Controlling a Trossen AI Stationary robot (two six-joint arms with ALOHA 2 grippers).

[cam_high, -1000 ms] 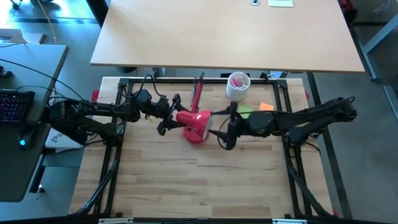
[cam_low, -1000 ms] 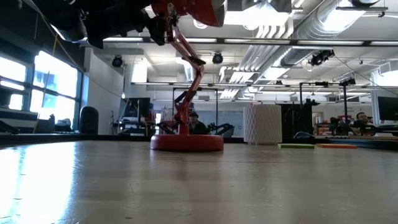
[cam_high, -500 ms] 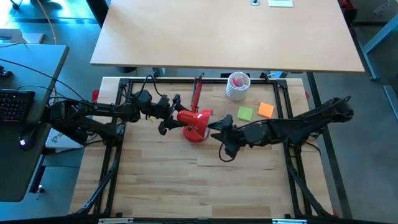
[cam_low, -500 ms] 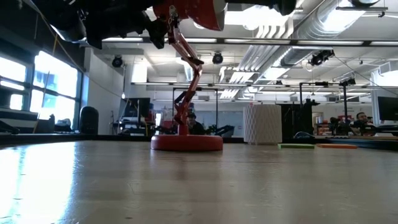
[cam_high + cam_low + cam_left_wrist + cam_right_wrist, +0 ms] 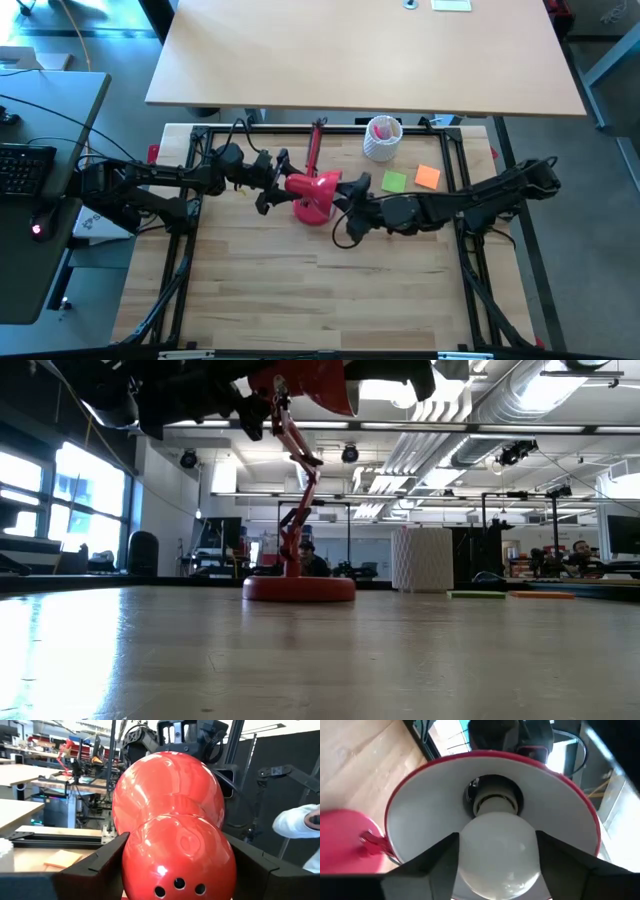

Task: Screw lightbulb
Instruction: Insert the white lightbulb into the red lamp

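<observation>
A red desk lamp stands with its round base (image 5: 298,588) on the wooden table, and its jointed arm (image 5: 300,470) carries the shade (image 5: 312,192) high above. My left gripper (image 5: 272,192) is shut on the shade's back, coming from the table's left. My right gripper (image 5: 346,205) faces the shade's open mouth from the right. It is shut on the white lightbulb (image 5: 500,852), whose neck (image 5: 492,804) sits in the socket inside the white-lined shade (image 5: 420,815). My left gripper pinches the shade's rounded red back (image 5: 131,857) between its two fingers (image 5: 102,862), one on each side. The fingers come in about level from the table's left. The shade stays high above the table on the lamp's arm. My right gripper pinches the lightbulb's widest round part (image 5: 469,855) between its two fingers (image 5: 437,862). They reach about level from the table's right toward the shade's mouth. The bulb points out of the shade with its neck in the socket.
A white perforated cup (image 5: 381,138) stands at the far side, with a green note (image 5: 394,181) and an orange note (image 5: 428,176) near it. Black frame rails (image 5: 182,240) border the table. Bare wood (image 5: 320,290) lies toward the near edge.
My right gripper has rolled about its own pointing line. It swung a little toward the table's near edge, then came back toward the left to the shade's mouth. My left gripper and the lamp have stayed in place.
</observation>
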